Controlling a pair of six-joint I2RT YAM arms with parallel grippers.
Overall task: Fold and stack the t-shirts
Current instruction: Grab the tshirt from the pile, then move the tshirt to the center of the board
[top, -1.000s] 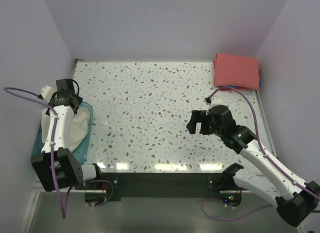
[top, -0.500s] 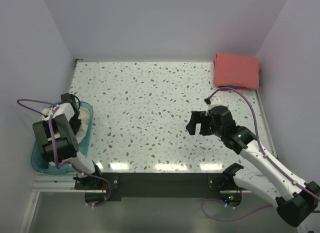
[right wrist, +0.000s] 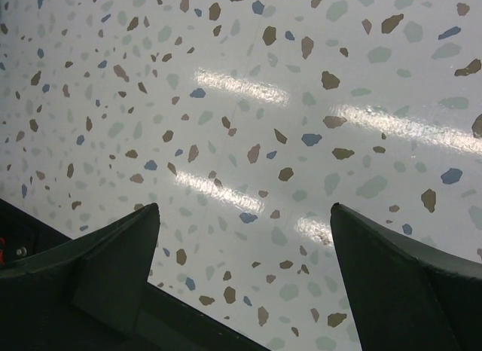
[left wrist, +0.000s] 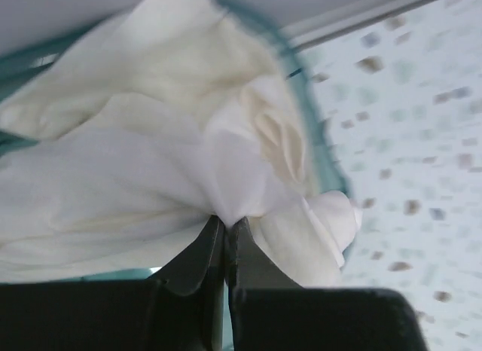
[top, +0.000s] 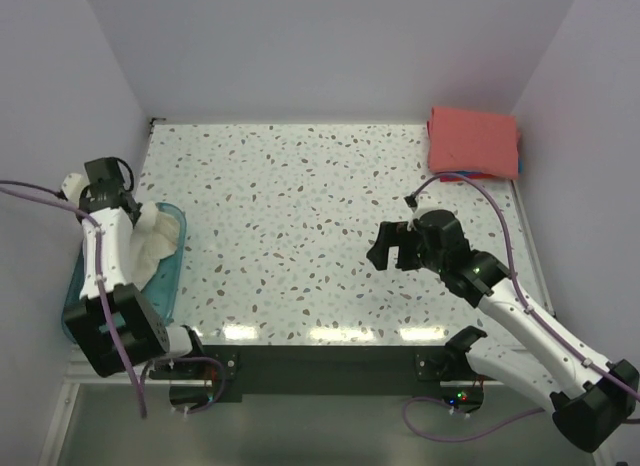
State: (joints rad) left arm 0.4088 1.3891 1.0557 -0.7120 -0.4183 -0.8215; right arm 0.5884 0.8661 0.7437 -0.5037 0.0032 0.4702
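at the left edge of the table (top: pixel 300 186), the left gripper (left wrist: pixel 226 229) is pinched tight on a gathered fold of the cream-white t-shirt (left wrist: pixel 135 155); the cloth bunches to a point exactly where the two fingertips meet, so the hold is on fabric only and not on the container; the shirt lies crumpled in the teal tub (top: pixel 172 276) and stays inside the rim on the table side; judgement: the pinch is taken high on the heap so that the garment can be drawn up and over the tub wall without dragging the tub.

over bare speckled surface right of centre, the right gripper (right wrist: pixel 245 245) hovers with its fingers spread wide and nothing between them; judgement: it is held ready to take a second point of the shirt for spreading.

at the far right corner, the coral-red t-shirt (top: pixel 473 139) lies folded flat with a blue edge (top: pixel 521 164) showing beneath it; it is well apart from the tub; judgement: this is the stack that the cream-white shirt must join after folding.

markings: no brand, label or writing can be read; no chest print shows in the visible folds; the left wrist view is blurred.
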